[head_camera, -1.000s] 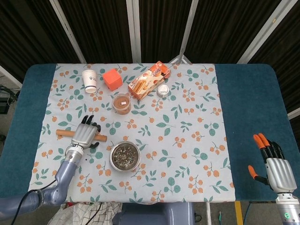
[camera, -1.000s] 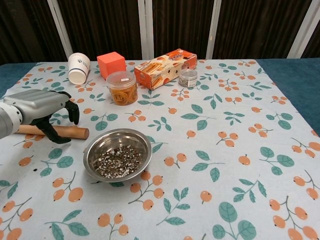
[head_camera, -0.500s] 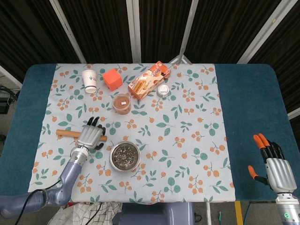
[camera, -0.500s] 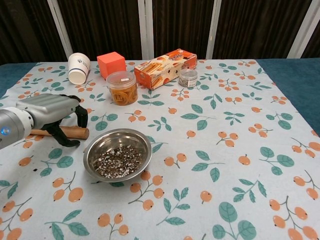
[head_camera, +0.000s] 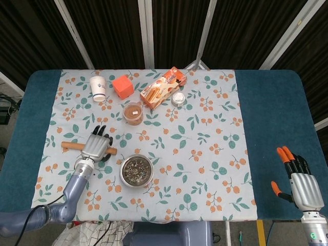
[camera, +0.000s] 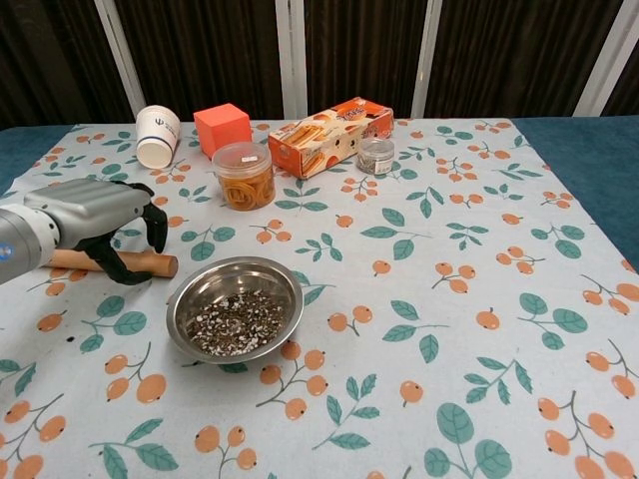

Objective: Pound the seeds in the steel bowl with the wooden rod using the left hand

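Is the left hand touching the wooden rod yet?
Touching. In the chest view the left hand lies over the wooden rod with a finger curled down onto its top; whether it has a full grip is unclear.

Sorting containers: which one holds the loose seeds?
The steel bowl, open, beside the wooden rod; the paper cup lies tipped, both jars are lidded.

Overhead head view; low, nearer chest view

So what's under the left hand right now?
The wooden rod lies on the tablecloth under the left hand. Its middle is covered; whether the fingers grip it cannot be seen.
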You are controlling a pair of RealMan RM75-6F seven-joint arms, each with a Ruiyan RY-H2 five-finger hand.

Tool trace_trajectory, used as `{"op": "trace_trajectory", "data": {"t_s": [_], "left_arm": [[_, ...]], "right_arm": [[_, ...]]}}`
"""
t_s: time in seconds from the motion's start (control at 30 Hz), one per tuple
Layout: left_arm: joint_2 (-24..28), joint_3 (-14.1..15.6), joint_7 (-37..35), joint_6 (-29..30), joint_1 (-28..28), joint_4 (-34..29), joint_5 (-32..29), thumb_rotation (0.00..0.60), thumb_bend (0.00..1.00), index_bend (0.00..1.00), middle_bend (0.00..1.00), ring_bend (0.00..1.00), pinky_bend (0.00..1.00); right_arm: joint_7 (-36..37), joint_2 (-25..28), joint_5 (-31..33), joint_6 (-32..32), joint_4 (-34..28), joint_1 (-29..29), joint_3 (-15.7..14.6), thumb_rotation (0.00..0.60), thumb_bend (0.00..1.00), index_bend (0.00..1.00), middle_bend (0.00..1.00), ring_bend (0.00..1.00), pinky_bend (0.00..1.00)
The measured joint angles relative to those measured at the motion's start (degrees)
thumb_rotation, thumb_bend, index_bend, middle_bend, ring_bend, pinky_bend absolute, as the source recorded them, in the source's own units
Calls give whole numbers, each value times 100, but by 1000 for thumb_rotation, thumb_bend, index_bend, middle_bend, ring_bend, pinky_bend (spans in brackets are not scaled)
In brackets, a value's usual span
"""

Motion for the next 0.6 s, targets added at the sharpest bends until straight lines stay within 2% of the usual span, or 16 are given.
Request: {"op": "trace_trajectory", "data": {"t_s": [0.4, 0.6], "left_arm": [[-73, 89, -26, -46, -60, 101, -47, 600, 480, 439, 386, 0, 0], [-88, 97, -145, -1, -62, 107, 37, 600, 602, 467, 447, 13, 0]], "right_arm": [[-26, -6, 23, -10, -8, -1, 5, 600, 367, 0, 0, 0, 0], [-28, -9, 20, -3, -8, -2, 7, 600, 367, 0, 0, 0, 0]]}}
